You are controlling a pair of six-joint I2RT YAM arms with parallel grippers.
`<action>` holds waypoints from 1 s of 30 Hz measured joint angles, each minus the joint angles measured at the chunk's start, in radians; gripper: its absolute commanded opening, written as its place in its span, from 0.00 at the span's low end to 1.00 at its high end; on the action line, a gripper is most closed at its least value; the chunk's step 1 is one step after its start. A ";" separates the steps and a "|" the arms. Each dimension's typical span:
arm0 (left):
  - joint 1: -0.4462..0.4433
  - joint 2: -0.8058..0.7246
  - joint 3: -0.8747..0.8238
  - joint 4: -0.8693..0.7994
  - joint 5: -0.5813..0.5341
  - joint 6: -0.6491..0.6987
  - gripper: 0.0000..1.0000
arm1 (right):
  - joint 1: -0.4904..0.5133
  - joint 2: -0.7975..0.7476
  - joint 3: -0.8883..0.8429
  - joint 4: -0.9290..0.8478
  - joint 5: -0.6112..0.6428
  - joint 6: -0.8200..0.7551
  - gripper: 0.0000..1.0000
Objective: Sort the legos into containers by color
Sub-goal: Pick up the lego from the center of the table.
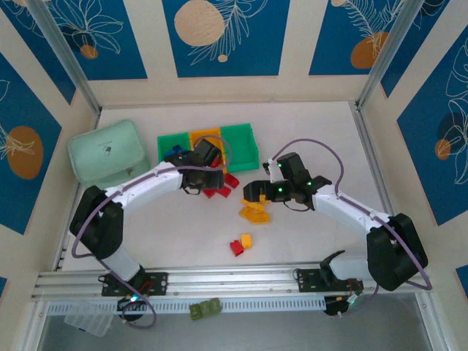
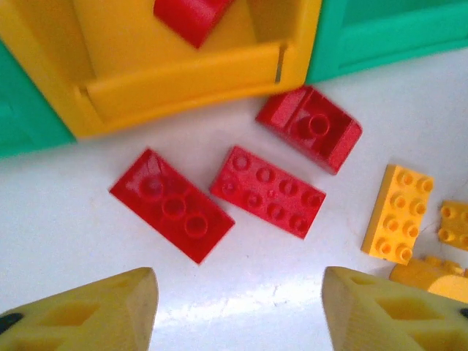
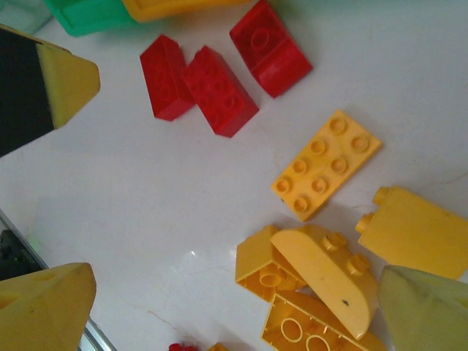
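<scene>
The left hand (image 2: 238, 307) is open over three red bricks (image 2: 267, 191) lying just beside the orange bin (image 2: 183, 80). The right hand (image 3: 234, 311) is open too, over yellow bricks (image 3: 325, 164) farther from that bin.

No readable text, label, brand, number or sign is showing on the legos (image 2: 267, 191), the containers (image 1: 245, 139), the table (image 2: 73, 241) or the wall panels (image 1: 219, 36); the studs (image 2: 265, 175) are looking too blurred to read.
</scene>
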 measured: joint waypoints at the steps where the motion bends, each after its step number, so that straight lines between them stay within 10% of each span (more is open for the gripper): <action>1: -0.011 -0.001 -0.014 0.006 -0.003 -0.026 0.70 | 0.006 0.000 -0.008 0.003 -0.001 0.000 0.99; 30: -0.055 0.219 0.005 0.063 -0.155 -0.260 0.75 | -0.033 0.001 -0.043 0.068 0.003 -0.007 0.99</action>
